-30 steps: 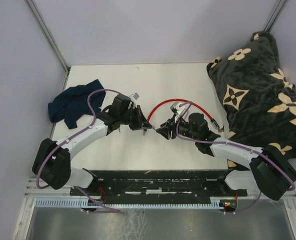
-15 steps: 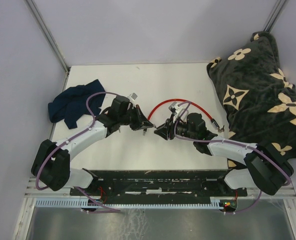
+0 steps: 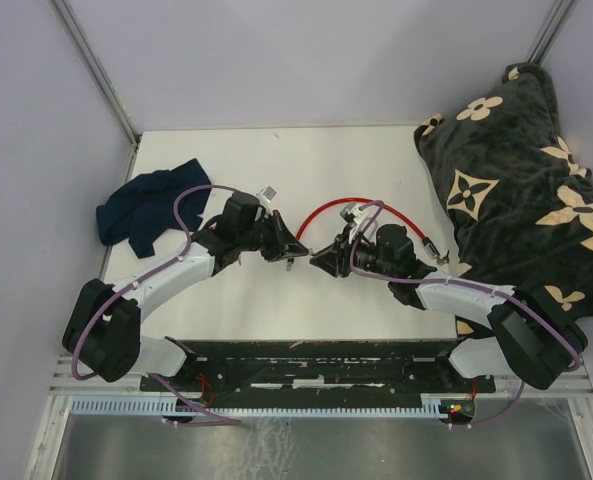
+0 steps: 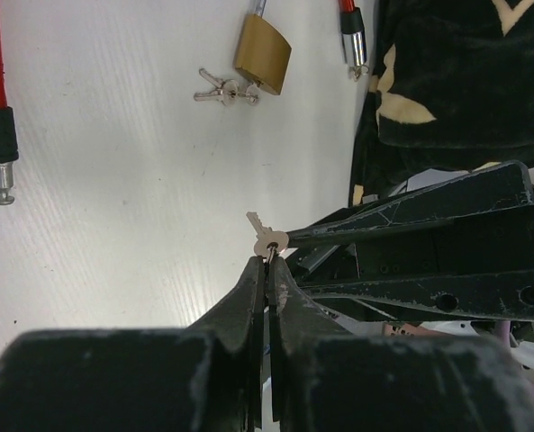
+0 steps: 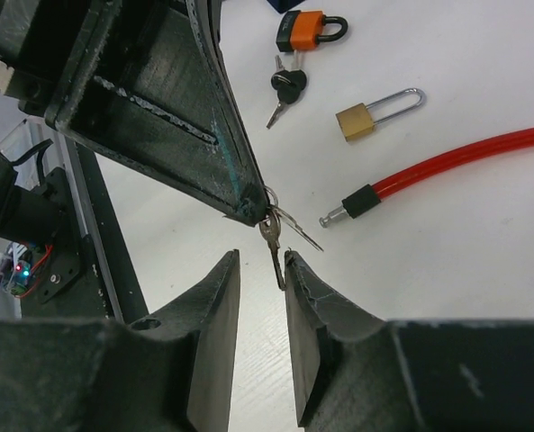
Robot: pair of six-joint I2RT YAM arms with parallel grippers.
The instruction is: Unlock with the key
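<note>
My left gripper [image 3: 291, 255] is shut on a key ring and holds it above the table. In the left wrist view [image 4: 268, 261] one silver key [image 4: 265, 238] sticks out past its tips. In the right wrist view two silver keys [image 5: 272, 241] hang from the left fingertip [image 5: 248, 209]. My right gripper [image 5: 259, 259] is open, and one key's blade hangs between its jaws, against the right finger. It faces the left gripper in the top view [image 3: 322, 262]. A brass padlock [image 5: 364, 119] lies near a red cable [image 5: 465, 155].
An orange padlock [image 5: 307, 29] and black-headed keys [image 5: 288, 87] lie beyond the brass one. Another brass padlock [image 4: 262, 61] with small keys [image 4: 221, 90] lies ahead of the left wrist. A blue cloth [image 3: 141, 208] lies left, and a dark flowered blanket [image 3: 521, 180] right.
My right gripper has barely moved and is still near the left gripper's tip. The left gripper holds the keys in nearly the same place.
</note>
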